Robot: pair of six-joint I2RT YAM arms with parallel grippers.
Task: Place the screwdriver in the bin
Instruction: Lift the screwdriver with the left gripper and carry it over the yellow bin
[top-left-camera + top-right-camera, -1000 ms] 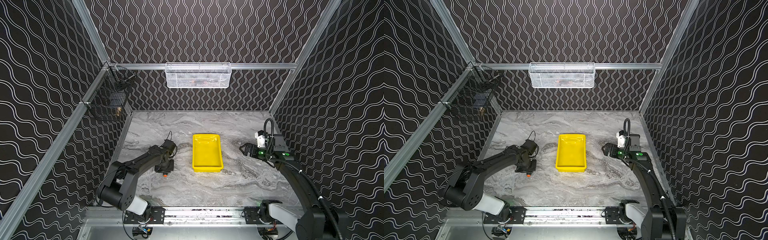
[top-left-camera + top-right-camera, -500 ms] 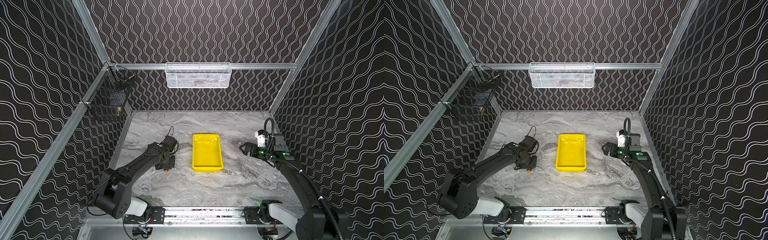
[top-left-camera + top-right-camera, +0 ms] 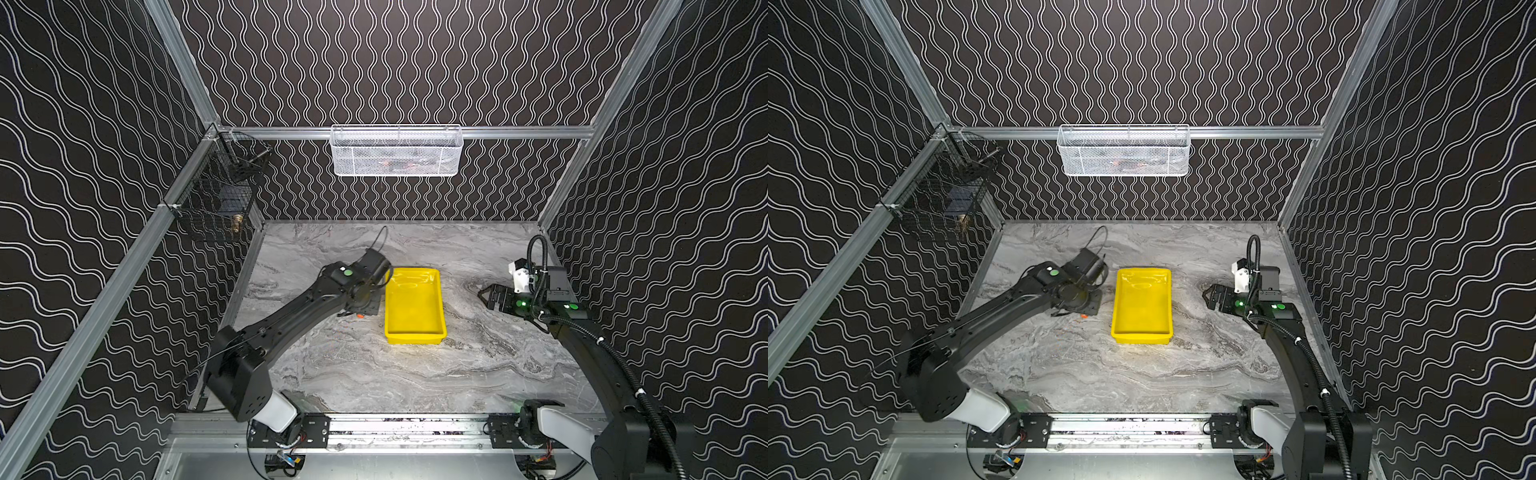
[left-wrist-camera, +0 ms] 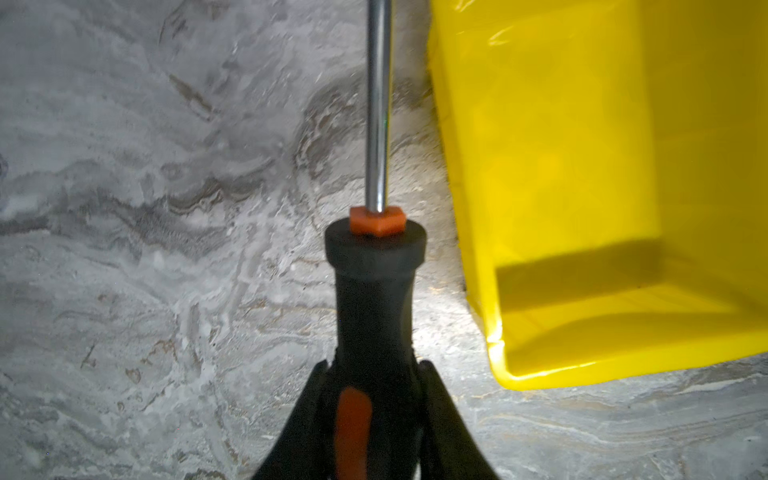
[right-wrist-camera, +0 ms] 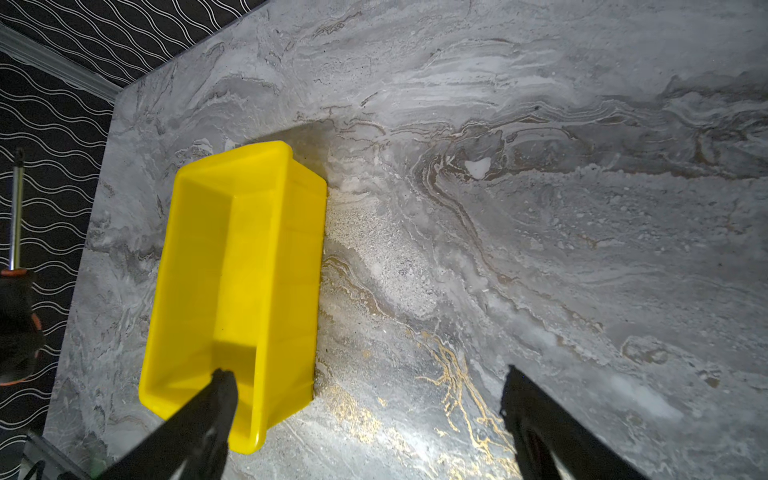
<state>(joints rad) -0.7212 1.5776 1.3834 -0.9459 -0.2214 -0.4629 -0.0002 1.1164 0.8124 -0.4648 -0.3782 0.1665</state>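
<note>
Plainly, left gripper (image 4: pixel 372 368) clasps screwdriver (image 4: pixel 374 286) (seemingly aloft).

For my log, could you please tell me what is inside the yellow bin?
Both top views show only bare floor inside the bin; the left hand holds the screwdriver outside. In the right wrist view, the right hand's finger hides a little.

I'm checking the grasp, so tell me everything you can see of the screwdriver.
The screwdriver has a black handle with an orange stripe, an orange collar and a shiny metal shaft. The left gripper is shut on its handle. It runs alongside the yellow bin, outside and apart from it, over the marble table.
</note>
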